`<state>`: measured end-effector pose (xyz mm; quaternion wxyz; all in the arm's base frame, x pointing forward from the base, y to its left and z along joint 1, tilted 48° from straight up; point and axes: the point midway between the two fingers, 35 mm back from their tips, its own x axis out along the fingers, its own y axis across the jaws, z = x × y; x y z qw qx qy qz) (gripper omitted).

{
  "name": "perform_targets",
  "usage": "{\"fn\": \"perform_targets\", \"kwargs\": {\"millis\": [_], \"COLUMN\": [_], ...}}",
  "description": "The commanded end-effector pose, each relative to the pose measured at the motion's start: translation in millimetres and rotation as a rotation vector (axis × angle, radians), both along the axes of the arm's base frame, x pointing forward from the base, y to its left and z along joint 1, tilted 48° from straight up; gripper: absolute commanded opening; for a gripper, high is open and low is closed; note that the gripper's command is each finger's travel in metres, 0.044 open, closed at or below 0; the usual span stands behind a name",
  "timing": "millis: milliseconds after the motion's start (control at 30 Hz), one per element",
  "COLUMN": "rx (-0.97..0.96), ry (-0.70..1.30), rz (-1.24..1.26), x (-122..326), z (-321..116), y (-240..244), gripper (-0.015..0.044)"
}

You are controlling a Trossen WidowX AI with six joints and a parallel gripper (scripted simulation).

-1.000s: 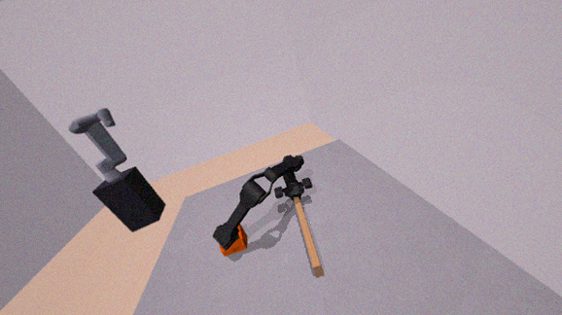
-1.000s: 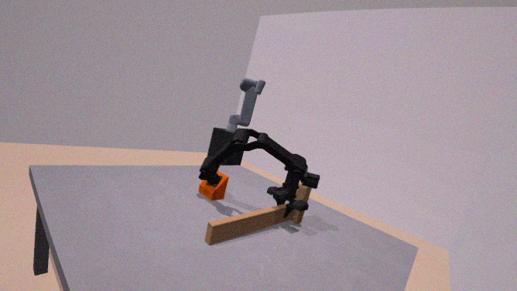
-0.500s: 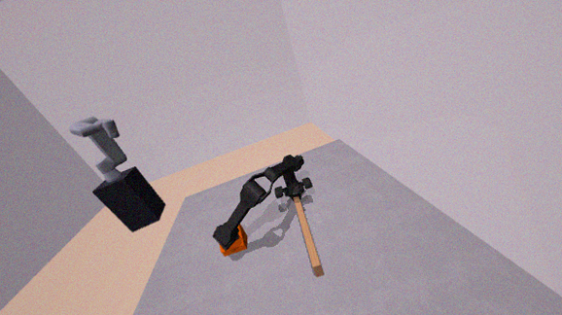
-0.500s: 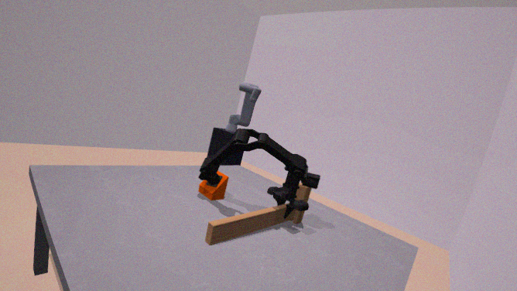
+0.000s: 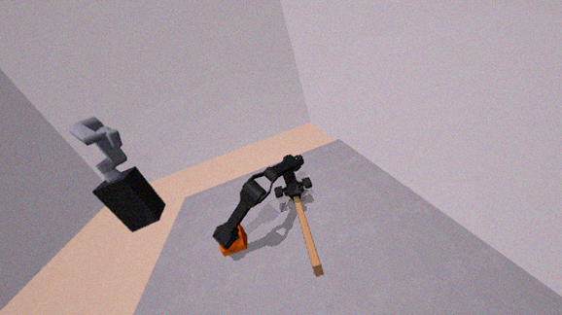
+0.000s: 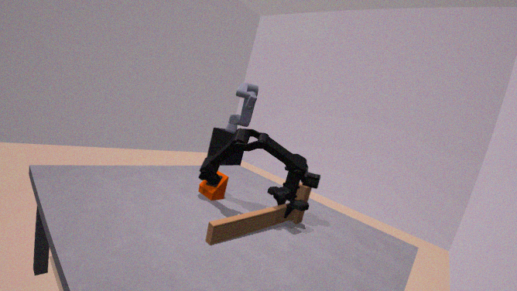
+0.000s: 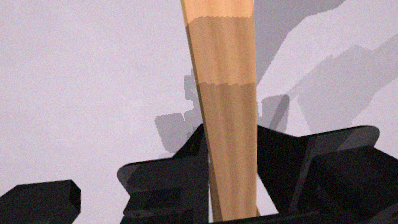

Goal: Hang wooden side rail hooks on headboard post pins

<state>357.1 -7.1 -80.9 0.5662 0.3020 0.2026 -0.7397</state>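
Note:
The wooden side rail [image 5: 308, 237] [image 6: 248, 228] [image 7: 227, 105] lies lengthwise on its narrow edge, its far end low at the table surface. Its other end meets or nearly meets the wooden headboard post [image 6: 304, 194], which stands upright behind the gripper in the exterior view. My gripper [image 5: 295, 196] [image 6: 285, 207] [image 7: 219, 124] points down and is shut on the rail near the post end, one finger on each side. The hooks, pins and slot are hidden, so I cannot tell whether the hooks sit on the pins. In the top view the arm hides the post.
The grey table [image 5: 242, 309] [image 6: 128, 217] bears the arm's orange base block [image 5: 241, 241] [image 6: 220, 190], left of the rail. The black arm arches from it to the post. A black box [image 5: 130, 202] [image 6: 220, 145] with a grey arm [image 5: 112, 150] [image 6: 248, 108] on top stands beyond the table.

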Motion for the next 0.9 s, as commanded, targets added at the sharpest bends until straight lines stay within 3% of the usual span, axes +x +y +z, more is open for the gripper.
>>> {"fn": "perform_targets", "kwargs": {"millis": [0, 867], "rx": [0.003, 0.003], "ry": [-0.005, -0.005], "rz": [0.006, 0.006], "x": [-0.2, 1.1], "z": [-0.9, -1.9], "y": [4.9, 7.1], "gripper": [0.0, 0.0]}}
